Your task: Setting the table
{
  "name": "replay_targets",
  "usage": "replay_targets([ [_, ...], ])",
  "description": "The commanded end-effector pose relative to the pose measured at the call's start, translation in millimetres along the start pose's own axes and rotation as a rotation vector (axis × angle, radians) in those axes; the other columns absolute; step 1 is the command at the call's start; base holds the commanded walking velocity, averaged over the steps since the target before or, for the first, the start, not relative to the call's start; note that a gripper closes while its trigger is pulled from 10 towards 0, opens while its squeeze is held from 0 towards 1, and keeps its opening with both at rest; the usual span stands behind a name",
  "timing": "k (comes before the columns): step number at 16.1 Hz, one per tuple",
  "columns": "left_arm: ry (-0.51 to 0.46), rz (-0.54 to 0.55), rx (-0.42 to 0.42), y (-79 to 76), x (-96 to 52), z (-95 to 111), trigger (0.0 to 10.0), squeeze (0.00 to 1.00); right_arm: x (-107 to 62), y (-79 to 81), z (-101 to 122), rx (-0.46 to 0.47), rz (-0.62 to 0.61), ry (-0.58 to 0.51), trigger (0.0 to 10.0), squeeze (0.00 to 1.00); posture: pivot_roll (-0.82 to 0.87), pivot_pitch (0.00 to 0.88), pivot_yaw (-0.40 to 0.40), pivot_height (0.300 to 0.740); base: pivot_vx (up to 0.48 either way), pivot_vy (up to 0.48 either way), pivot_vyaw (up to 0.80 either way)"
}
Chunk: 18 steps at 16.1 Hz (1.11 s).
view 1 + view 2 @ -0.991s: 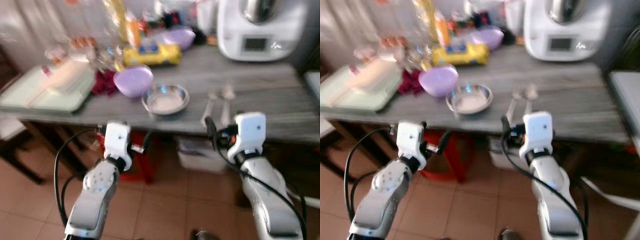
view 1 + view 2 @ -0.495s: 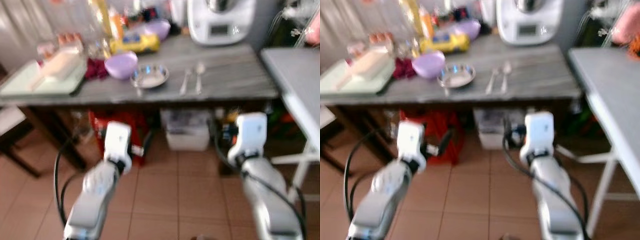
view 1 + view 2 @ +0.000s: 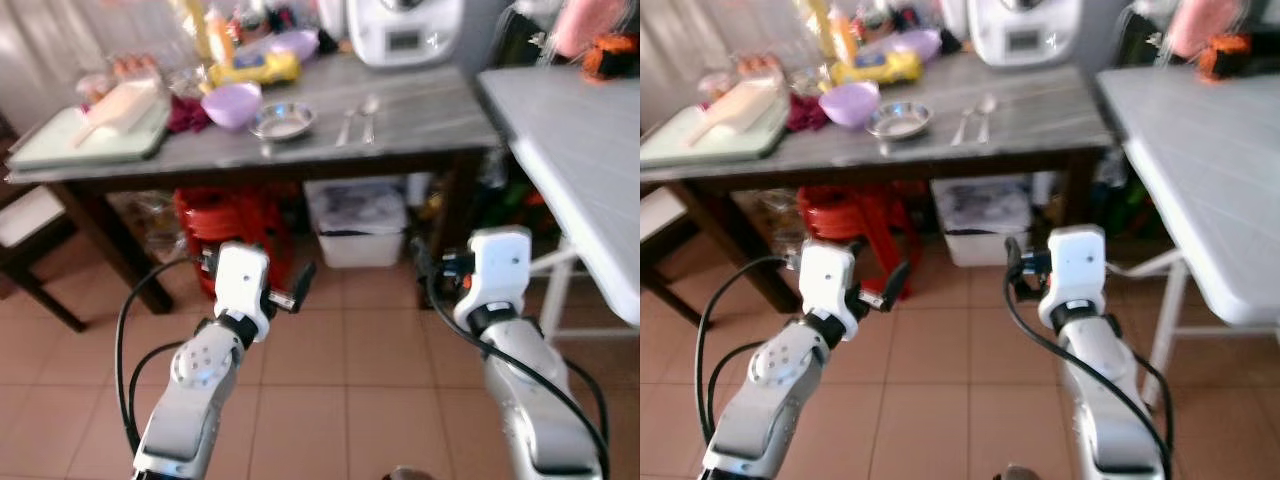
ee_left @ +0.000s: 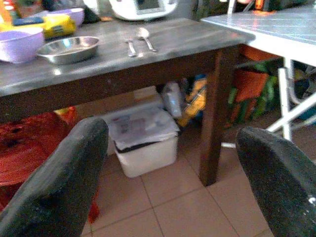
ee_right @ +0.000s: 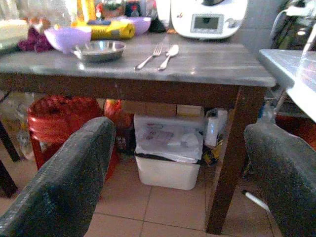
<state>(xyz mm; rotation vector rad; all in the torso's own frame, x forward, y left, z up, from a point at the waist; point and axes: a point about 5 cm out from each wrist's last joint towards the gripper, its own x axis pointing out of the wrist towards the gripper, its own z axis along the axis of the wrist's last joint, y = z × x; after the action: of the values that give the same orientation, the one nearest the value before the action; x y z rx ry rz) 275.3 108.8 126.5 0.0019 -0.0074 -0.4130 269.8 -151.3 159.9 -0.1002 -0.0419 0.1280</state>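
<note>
A steel bowl sits on the dark grey table, with a purple bowl just behind it to the left. A fork and a spoon lie side by side to the bowl's right. Both arms are raised in front of me, well short of the table and a little higher than its top. My left gripper is open and empty, facing the table. My right gripper is open too, with nothing between its fingers.
Under the table stand a red stool and a white lidded bin. A green tray, a yellow pack and a white kitchen machine are on the table. A white folding table stands at the right. Tiled floor lies between.
The view has pulled back from the grey table, which now looks farther and smaller. The white table has come into view on the right. Both arms keep their pose.
</note>
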Motion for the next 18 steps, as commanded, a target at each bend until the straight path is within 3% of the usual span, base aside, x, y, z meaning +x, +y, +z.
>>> replay_targets([
  [1,-0.016,-0.007,0.002,2.0,0.5,4,10.0,0.0,1.6,4.8,5,-0.004,0.024,-0.021,10.0,0.0,-0.12,0.092,0.129,0.74,0.0,0.0,0.0],
  [11,-0.011,-0.033,-0.003,0.4,1.5,3,10.0,0.0,0.1,13.4,1,-0.014,0.055,-0.004,10.0,0.0,-0.12,0.099,0.136,0.74,0.0,-0.287,0.0],
  [13,-0.001,-0.031,-0.003,0.9,1.9,1,10.0,0.0,2.0,8.9,1,-0.005,0.005,-0.015,10.0,0.0,-0.12,0.098,0.133,0.74,0.0,-0.341,0.0],
  [17,-0.013,-0.029,-0.007,0.0,2.1,2,10.0,0.0,1.5,1.4,8,-0.079,-0.027,-0.051,10.0,0.0,-0.12,0.099,0.13,0.74,0.0,-0.343,0.0],
  [18,-0.047,-0.01,-0.013,2.3,2.6,8,10.0,0.0,-1.1,-1.5,11,-0.019,-0.036,-0.078,10.0,0.0,-0.12,0.1,0.129,0.74,0.0,-0.345,0.0],
])
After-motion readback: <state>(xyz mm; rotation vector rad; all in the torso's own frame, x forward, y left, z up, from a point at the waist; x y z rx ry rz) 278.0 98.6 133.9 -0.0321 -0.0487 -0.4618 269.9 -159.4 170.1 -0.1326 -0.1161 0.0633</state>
